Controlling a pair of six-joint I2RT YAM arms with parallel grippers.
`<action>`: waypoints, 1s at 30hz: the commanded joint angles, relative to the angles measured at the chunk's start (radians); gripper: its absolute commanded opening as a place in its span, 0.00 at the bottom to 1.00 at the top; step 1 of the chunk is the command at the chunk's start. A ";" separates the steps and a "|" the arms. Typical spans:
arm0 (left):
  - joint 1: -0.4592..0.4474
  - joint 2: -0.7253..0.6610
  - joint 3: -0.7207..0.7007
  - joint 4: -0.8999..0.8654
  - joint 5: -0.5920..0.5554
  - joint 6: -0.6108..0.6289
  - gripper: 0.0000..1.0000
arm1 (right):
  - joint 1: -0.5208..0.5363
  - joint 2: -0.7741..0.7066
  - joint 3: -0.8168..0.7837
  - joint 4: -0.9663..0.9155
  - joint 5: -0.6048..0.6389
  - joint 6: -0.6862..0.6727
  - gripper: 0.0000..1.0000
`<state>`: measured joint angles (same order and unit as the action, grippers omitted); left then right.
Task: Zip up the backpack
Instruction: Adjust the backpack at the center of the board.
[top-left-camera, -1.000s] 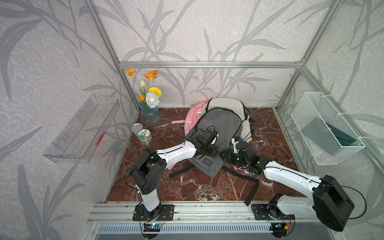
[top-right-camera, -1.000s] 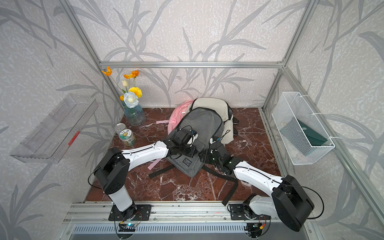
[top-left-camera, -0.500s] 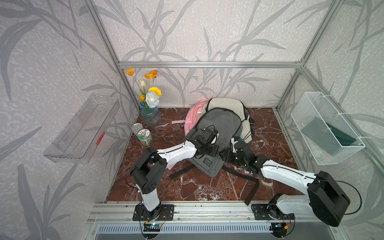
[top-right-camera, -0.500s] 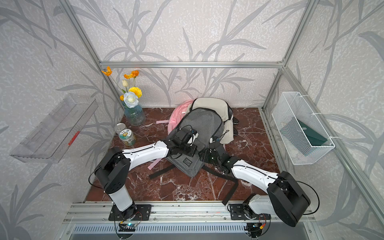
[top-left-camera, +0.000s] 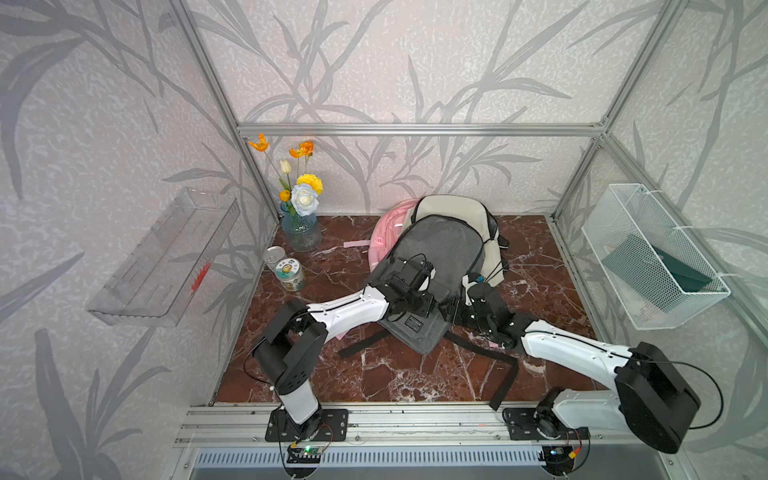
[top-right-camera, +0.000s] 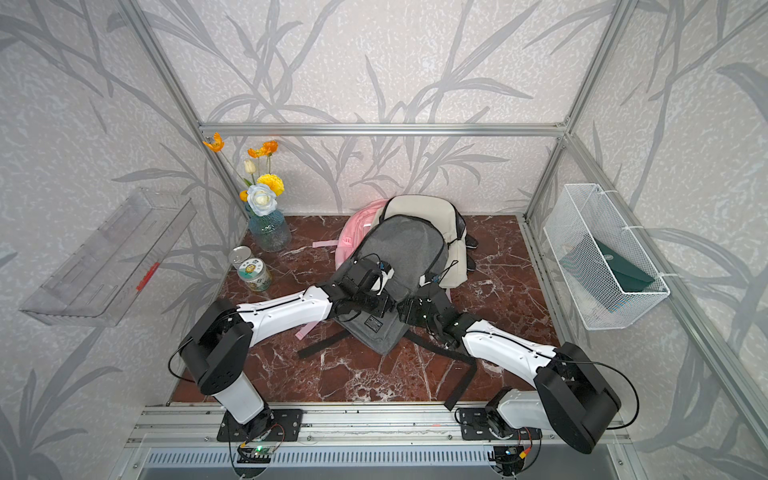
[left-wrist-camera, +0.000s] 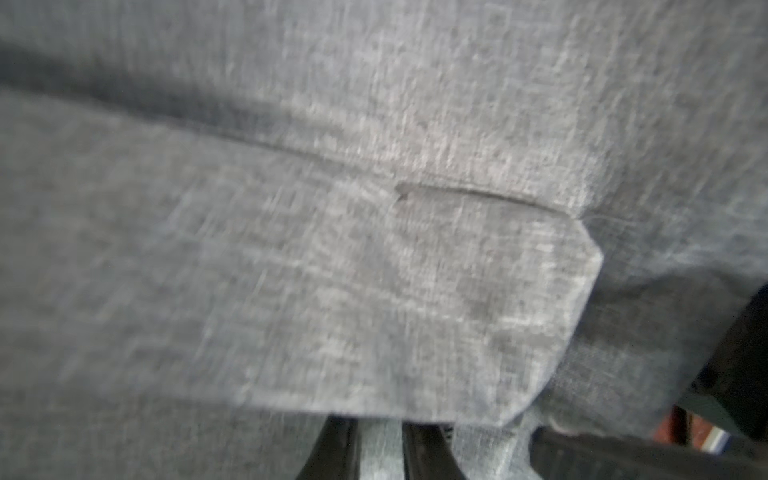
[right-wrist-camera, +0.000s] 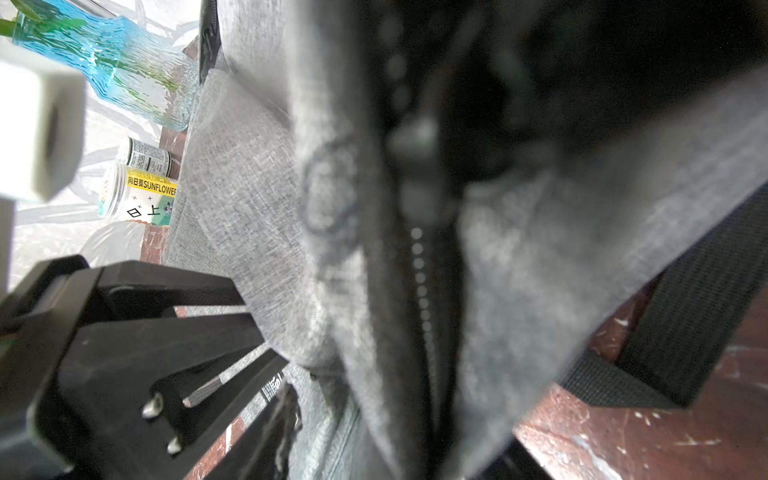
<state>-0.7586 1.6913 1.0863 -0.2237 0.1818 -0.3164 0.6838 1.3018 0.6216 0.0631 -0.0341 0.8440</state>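
Backpack (left-wrist-camera: 291, 249) fabric seemingly pinched in left pincer (left-wrist-camera: 380, 438), jaws nearly closed.

A grey backpack (right-wrist-camera: 249, 199) fills the middle of the view, its dark zipper (right-wrist-camera: 419, 266) running blurred along the fabric. The black fingertips of the left gripper (right-wrist-camera: 255, 318) meet a fold of that fabric. Beyond stand a blue glass vase (right-wrist-camera: 124, 70) and a can (right-wrist-camera: 141, 195) labelled SUNFLOWER. A black strap (right-wrist-camera: 685, 332) lies on the red marble floor (right-wrist-camera: 623, 436).
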 joint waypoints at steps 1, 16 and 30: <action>-0.002 -0.070 -0.044 0.035 0.027 -0.006 0.31 | 0.006 0.000 0.029 -0.006 0.016 -0.012 0.62; 0.050 -0.052 -0.070 0.169 0.191 -0.066 0.40 | 0.010 -0.022 0.032 -0.037 0.034 -0.023 0.62; 0.082 -0.091 -0.172 0.299 0.322 -0.126 0.44 | 0.010 -0.057 0.017 -0.044 0.060 -0.026 0.60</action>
<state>-0.6830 1.6375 0.9443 0.0250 0.4751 -0.4210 0.6884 1.2766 0.6258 0.0315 -0.0013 0.8330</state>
